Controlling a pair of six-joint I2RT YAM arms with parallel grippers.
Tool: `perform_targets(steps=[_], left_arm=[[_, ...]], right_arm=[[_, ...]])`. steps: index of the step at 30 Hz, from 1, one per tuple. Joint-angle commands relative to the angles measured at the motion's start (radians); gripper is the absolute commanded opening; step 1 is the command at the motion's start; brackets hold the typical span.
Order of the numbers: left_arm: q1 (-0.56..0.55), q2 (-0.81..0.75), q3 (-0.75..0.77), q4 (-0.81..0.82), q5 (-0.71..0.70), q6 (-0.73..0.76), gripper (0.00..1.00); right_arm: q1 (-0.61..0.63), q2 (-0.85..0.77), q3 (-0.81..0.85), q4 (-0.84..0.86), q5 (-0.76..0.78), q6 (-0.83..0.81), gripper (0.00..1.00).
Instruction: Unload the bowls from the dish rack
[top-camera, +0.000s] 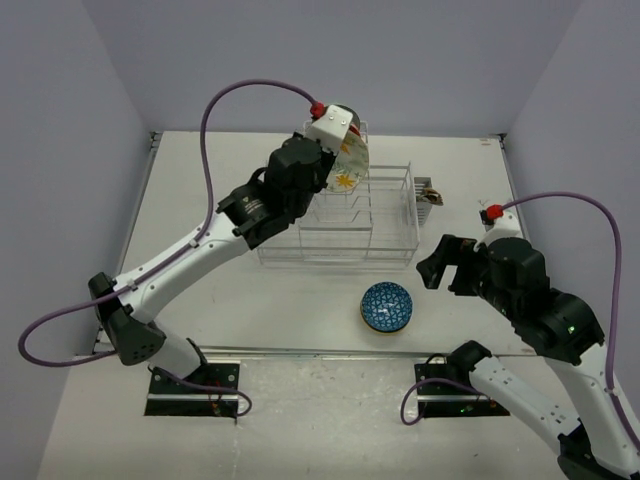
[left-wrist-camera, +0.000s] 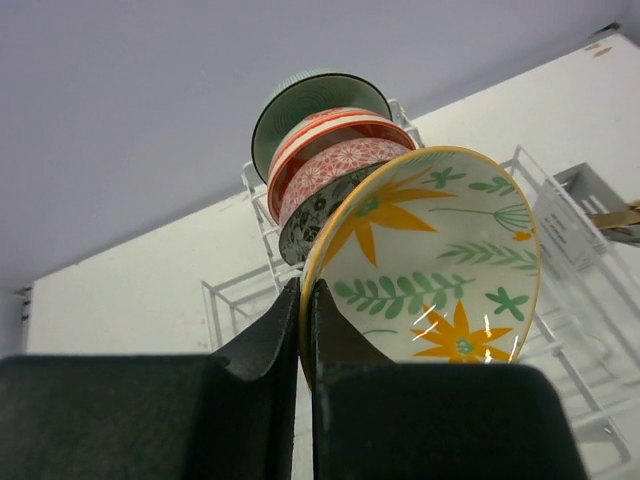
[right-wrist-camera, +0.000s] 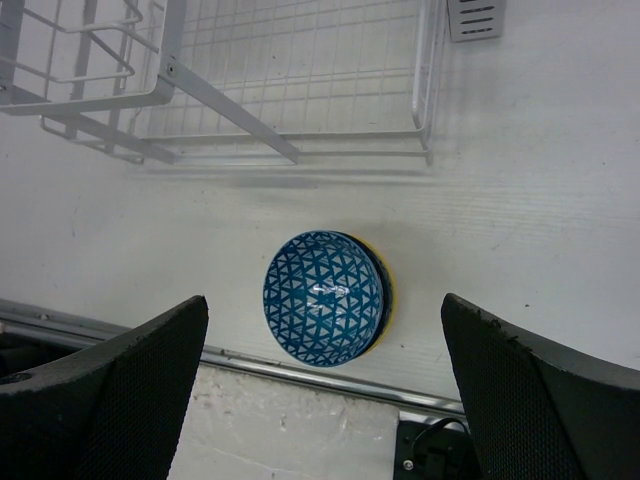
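Note:
My left gripper (top-camera: 343, 148) (left-wrist-camera: 306, 292) is shut on the rim of a yellow-rimmed bowl (top-camera: 351, 168) (left-wrist-camera: 430, 260) with orange flowers and green leaves. It holds the bowl tilted over the far end of the white wire dish rack (top-camera: 300, 240) (left-wrist-camera: 235, 290). Behind it in the rack stand a grey-speckled bowl (left-wrist-camera: 318, 212), two orange-red bowls (left-wrist-camera: 335, 140) and a dark green bowl (left-wrist-camera: 312, 98). A blue mosaic bowl (top-camera: 387, 307) (right-wrist-camera: 323, 297) sits on the table in front of the rack, a yellow rim showing beneath it. My right gripper (top-camera: 447, 262) (right-wrist-camera: 320, 300) is open and empty above it.
The rack's near half (right-wrist-camera: 300, 60) holds no bowls. A small grey side caddy (top-camera: 430, 192) (right-wrist-camera: 475, 18) (left-wrist-camera: 590, 215) hangs on its right end. The table's front metal edge (right-wrist-camera: 300, 365) runs just below the blue bowl. Walls close in the back and sides.

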Motion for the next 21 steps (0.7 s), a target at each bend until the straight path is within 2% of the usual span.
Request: perform_targets(steps=[1,8,11,15,21], left_arm=[[0.001,-0.150,0.023,-0.012,0.067,-0.193,0.00],[0.001,-0.281,-0.063,-0.213,0.262,-0.445,0.00],[0.001,-0.365,-0.198,-0.250,0.446,-0.522,0.00],[0.000,-0.498,-0.432,-0.262,0.573,-0.598,0.00],[-0.006,-0.562,-0.615,-0.268,0.601,-0.671,0.00]], right_arm=[[-0.003,0.020,0.031,0.036,0.030,-0.019,0.99],[-0.003,0.038,0.048,0.066,0.027,-0.012,0.99],[-0.003,0.046,0.062,0.069,0.036,-0.029,0.99],[-0.005,0.061,0.071,0.072,0.039,-0.046,0.99],[-0.005,0.064,0.065,0.082,0.036,-0.055,0.99]])
